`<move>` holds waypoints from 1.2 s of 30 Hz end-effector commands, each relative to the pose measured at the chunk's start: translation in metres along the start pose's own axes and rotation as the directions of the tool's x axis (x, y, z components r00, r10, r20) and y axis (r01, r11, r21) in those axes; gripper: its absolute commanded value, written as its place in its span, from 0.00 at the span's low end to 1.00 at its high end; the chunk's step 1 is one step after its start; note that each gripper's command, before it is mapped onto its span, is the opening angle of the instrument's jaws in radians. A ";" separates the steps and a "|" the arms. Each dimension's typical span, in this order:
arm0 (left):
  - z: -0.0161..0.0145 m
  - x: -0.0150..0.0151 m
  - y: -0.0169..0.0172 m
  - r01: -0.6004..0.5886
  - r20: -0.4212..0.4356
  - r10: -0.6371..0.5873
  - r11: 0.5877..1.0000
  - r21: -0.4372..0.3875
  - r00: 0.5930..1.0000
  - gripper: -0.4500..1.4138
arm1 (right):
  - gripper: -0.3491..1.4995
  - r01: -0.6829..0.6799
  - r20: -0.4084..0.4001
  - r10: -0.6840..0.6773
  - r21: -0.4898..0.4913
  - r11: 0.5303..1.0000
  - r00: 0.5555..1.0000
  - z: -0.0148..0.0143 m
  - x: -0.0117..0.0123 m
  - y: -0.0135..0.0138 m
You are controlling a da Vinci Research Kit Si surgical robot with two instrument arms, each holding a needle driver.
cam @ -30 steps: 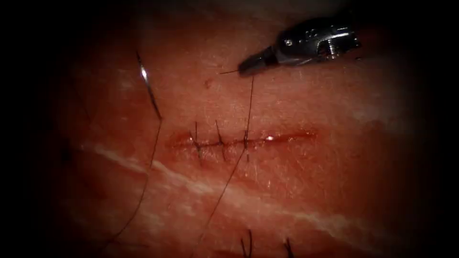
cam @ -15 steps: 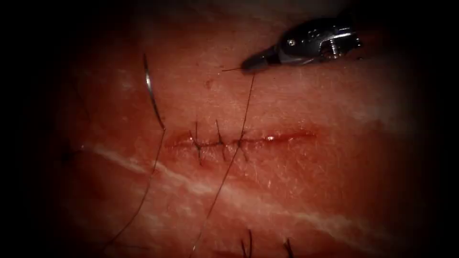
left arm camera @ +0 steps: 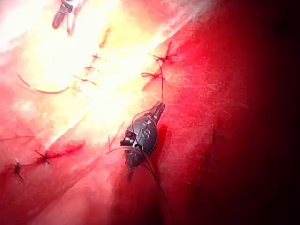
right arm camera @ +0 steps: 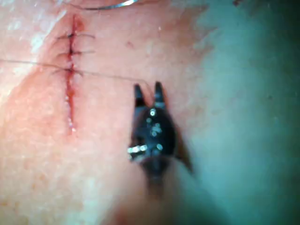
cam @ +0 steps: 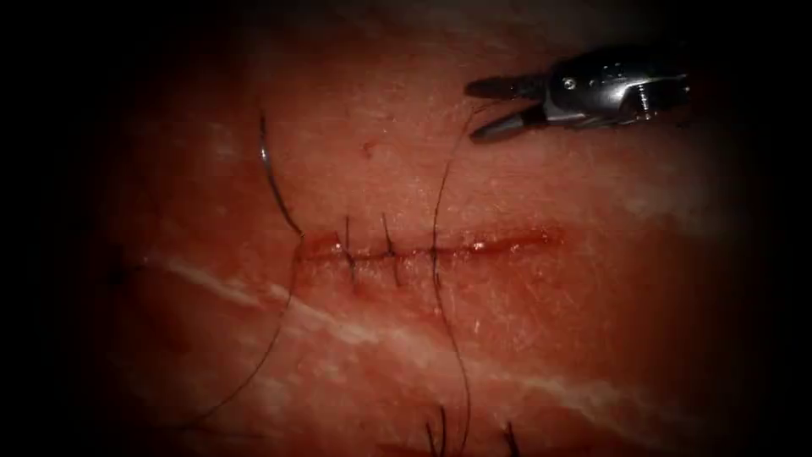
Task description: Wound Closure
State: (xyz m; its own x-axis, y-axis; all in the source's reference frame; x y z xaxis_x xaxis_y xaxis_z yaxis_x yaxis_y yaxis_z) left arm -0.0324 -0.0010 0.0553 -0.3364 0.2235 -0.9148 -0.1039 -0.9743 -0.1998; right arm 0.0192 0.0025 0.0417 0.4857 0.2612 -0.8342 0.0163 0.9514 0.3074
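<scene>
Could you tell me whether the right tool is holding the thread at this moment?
No, the right tool has its jaws apart, and the thread runs free beside them.

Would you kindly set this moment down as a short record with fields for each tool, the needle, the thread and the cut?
Right tool: jaws open, holding nothing.
Left tool: jaws shut on the thread.
Needle: lying free on the tissue, by the left end of the cut, held by neither tool.
Thread: slack, running across the cut at the third stitch.
Cut: three stitches on its left part, right part open.
</scene>
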 end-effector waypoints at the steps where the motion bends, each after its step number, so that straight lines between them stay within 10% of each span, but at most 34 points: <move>1: 0.0006 0.0006 -0.0008 -0.012 -0.012 0.012 1.000 0.002 1.000 0.00 | 0.70 -0.026 -0.002 0.026 -0.020 0.999 1.000 -0.0014 -0.0009 -0.0021; 6: 0.0001 0.0037 -0.0063 -0.052 -0.024 0.053 0.998 0.026 0.998 0.00 | 0.78 -0.101 -0.082 0.093 -0.094 0.990 0.992 -0.0057 -0.0002 -0.0051; 16: -0.0013 0.0058 -0.0172 -0.091 -0.030 0.095 0.991 0.101 0.995 0.00 | 0.56 -0.111 -0.218 0.078 -0.144 0.983 0.973 -0.0112 0.0038 -0.0115; 36: 0.0021 0.0000 -0.0235 -0.104 -0.010 0.107 0.986 0.132 0.994 0.00 | 0.22 -0.098 -0.265 0.038 -0.218 0.971 0.964 -0.0006 0.0025 -0.0134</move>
State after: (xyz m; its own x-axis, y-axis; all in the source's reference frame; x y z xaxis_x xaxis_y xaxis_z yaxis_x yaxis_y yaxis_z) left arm -0.0313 0.0223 0.0600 -0.3381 0.1166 -0.9339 -0.1915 -0.9801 -0.0530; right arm 0.0195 -0.0085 0.0345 0.2363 0.3268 -0.9151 -0.2239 0.9347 0.2760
